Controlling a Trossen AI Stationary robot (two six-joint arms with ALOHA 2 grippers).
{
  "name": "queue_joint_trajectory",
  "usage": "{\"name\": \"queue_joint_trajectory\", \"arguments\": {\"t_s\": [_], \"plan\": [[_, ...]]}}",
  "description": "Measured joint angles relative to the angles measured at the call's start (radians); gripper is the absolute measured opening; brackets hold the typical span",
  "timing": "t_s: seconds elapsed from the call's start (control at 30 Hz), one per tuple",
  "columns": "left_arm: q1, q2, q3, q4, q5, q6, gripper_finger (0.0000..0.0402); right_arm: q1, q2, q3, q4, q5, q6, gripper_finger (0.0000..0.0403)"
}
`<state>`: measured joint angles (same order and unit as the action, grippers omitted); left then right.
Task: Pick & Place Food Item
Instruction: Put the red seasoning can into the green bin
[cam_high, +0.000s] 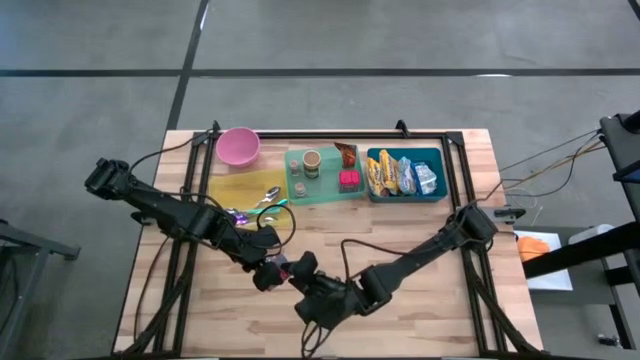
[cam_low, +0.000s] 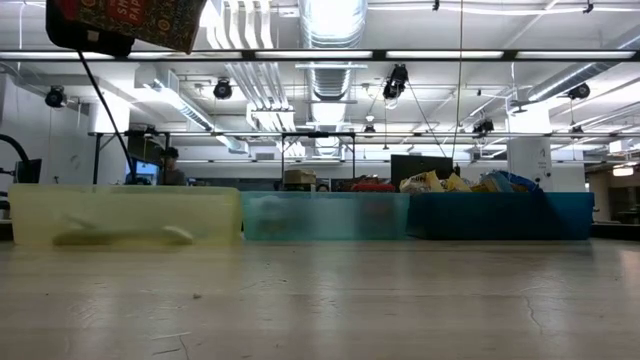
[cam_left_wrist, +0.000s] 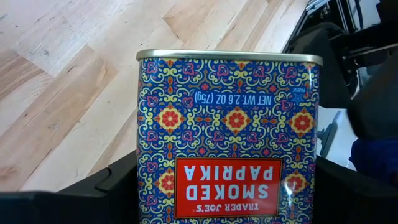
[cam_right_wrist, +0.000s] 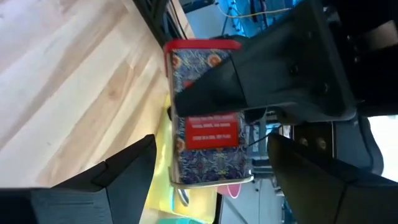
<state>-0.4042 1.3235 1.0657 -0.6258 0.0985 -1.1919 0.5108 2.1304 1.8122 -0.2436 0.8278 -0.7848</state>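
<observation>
Left wrist view fills with a patterned paprika tin (cam_left_wrist: 229, 134), clamped between the left gripper (cam_left_wrist: 227, 186)'s dark fingers (cam_left_wrist: 118, 180), which press its two sides while the gold rim points away from the wrist. From above, that gripper (cam_high: 272, 272) sits high over the wooden table (cam_high: 440, 300) at about eight o'clock of the table's middle, and the right gripper (cam_high: 312, 300) is just beside it, toward four o'clock. In the right wrist view the right gripper (cam_right_wrist: 208, 171) has its fingers (cam_right_wrist: 124, 168) spread apart with nothing between them, and the tin (cam_right_wrist: 208, 121) stands beyond them in the other arm's grip. Along the twelve o'clock edge run a yellow tray (cam_high: 240, 188), a green tray (cam_high: 325, 192) and a blue bin (cam_high: 440, 195) holding snack packets (cam_high: 400, 175); a pink bowl (cam_high: 238, 146) sits at eleven o'clock. This looks like either a handover or a carry; which one cannot be told. If it is a handover, the right gripper should close on a free stretch of the tin clear of the left fingers, squarely across flat faces, and the left should let go only once that hold is firm. If it is a carry, the tin needs enough height to clear the tray walls, which the low view shows standing well up from the tabletop.
</observation>
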Motion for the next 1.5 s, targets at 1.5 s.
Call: {"name": "queue_joint_trajectory", "arguments": {"t_s": [1.5], "plan": [[-0.015, 0.002, -0.008, 0.072, 0.08, 0.043, 0.0313, -0.039, 0.001, 0.0, -0.007, -0.115, -0.108, 0.0304]]}}
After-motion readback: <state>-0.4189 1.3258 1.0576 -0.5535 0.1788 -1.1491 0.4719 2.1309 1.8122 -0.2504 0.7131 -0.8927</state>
